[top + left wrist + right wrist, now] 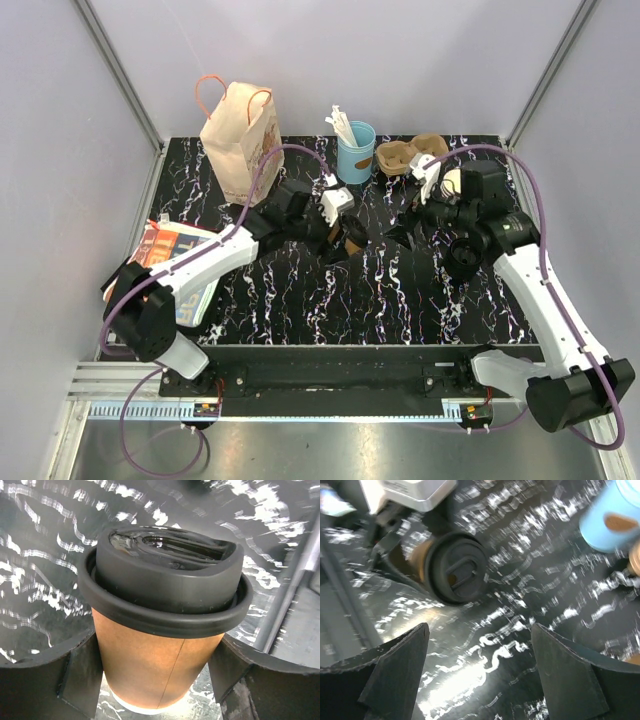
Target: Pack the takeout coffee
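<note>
While the left gripper pinches the takeout coffee, the right gripper is on the move, spread wide.

From where I'm standing, the cup sits around the middle of the black marbled counter, a bit in front of the light-blue cup of white sticks. The left fingers are pressed against the kraft paper sides just under the black lid, which is seated on the rim. The right gripper has nothing between its fingers and is near the cup on its right side, not touching it. A brown paper bag stands at the back left, with a tan cup carrier at the back right.
</note>
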Tool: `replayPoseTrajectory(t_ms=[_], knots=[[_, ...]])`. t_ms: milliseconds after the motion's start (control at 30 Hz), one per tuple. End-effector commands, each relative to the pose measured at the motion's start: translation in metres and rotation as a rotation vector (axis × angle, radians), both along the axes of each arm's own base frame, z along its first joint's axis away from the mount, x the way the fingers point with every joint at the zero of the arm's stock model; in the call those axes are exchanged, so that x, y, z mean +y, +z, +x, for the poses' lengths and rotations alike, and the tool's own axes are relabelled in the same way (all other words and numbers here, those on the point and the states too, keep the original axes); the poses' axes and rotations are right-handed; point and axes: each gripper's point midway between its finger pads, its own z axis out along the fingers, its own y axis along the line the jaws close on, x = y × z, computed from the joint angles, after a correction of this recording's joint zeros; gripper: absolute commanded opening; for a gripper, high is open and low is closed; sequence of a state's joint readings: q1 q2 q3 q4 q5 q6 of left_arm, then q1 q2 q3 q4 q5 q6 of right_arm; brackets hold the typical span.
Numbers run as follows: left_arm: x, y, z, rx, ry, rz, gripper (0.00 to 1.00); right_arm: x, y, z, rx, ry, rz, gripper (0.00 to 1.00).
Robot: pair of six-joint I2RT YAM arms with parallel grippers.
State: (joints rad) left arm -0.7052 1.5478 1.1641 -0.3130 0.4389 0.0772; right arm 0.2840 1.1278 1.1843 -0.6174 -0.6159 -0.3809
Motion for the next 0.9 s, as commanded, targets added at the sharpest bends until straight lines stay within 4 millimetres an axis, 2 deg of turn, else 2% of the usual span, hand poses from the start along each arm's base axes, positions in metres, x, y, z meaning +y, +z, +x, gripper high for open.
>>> replayPoseTrajectory(t_ms=[0, 133, 233, 367, 533, 867], knots=[[-0.011, 0.035, -0.025, -0.058, -0.234, -0.185, 0.61, 0.024, 0.044, -0.033, -0.01, 0.212, 0.13, 0.87], [-0.009, 0.035, -0.042, -0.04, -0.318, -0.226, 0.62, 0.036, 0.057, -0.036, 0.035, 0.287, 0.194, 0.84], [-0.007, 0.033, -0.047, -0.023, -0.344, -0.235, 0.62, 0.042, 0.057, -0.034, 0.08, 0.324, 0.216, 0.78], [-0.003, 0.037, -0.048, -0.006, -0.35, -0.262, 0.62, 0.043, 0.043, -0.032, 0.125, 0.334, 0.197, 0.71], [-0.001, 0.043, -0.05, -0.014, -0.368, -0.289, 0.61, 0.043, 0.024, -0.038, 0.184, 0.35, 0.196, 0.67], [-0.005, 0.041, -0.053, 0.036, -0.389, -0.308, 0.61, 0.054, 0.009, -0.041, 0.214, 0.374, 0.166, 0.61]])
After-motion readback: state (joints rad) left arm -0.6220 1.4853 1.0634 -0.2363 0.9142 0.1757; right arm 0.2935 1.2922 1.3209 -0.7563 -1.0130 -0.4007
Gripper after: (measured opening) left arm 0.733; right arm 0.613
